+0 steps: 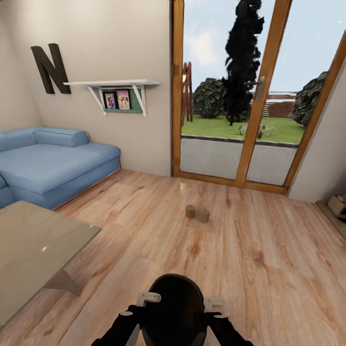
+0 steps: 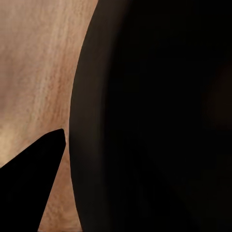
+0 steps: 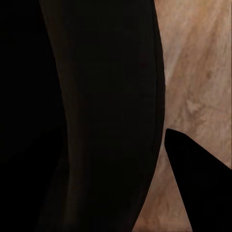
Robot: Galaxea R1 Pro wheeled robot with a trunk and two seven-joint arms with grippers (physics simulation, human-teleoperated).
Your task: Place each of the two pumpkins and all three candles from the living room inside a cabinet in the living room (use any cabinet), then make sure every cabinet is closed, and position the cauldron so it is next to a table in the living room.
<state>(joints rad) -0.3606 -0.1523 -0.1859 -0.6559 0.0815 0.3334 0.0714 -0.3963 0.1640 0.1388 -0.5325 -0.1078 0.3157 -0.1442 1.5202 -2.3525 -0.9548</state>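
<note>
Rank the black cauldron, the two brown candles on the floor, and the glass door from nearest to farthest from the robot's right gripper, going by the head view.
1. Cauldron: directly between the arms, at the bottom centre of the head view.
2. Candles: two brown stubs side by side on the wood floor ahead; too close together to rank separately.
3. Glass door: at the far wall, beyond the candles.

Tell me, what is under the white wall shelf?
Under the white shelf, between its brackets, a green panel holds two small framed pictures. The panel covers the wall behind it; the pictures' details are too small to tell.
</note>
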